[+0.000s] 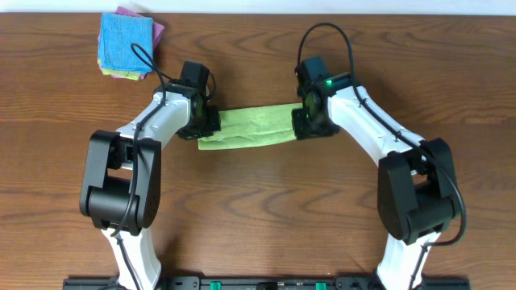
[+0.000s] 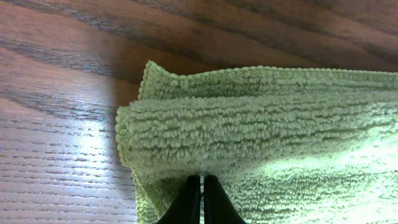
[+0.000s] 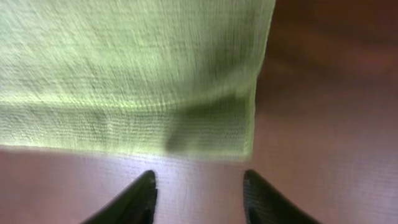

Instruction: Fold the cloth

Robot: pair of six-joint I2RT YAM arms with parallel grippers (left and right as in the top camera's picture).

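Lying across the middle of the wooden table [image 1: 266, 209], the green cloth [image 1: 250, 127] is folded into a long, narrow strip that runs between the two arms. Its upper layer sits slightly askew, so a paler band of the lower layer shows along the near edge. In the left wrist view the fabric is looped terry with a beaded hem. One end is doubled over into a rounded fold, and a corner of the layer beneath peeks out above it.

The left gripper [image 1: 203, 121] sits at the strip's left end. Its fingers [image 2: 189, 199] are pressed together with only a pale sliver between them, and they seem to nip a layer at the cloth's edge. The tips are sunk into the pile, so how much they hold is hard to make out.

The right gripper [image 1: 310, 121] sits at the other end with its fingers [image 3: 140, 196] spread wide. The cloth's corner lies just beyond them, apart from both tips. That view is blurred and the weave is barely readable.

From overhead the right end of the strip is hidden under the gripper body, but the left end's near corner shows. A stack of folded cloths [image 1: 127, 44], blue on top with pink and yellow edges below, rests at the far left corner, well apart.
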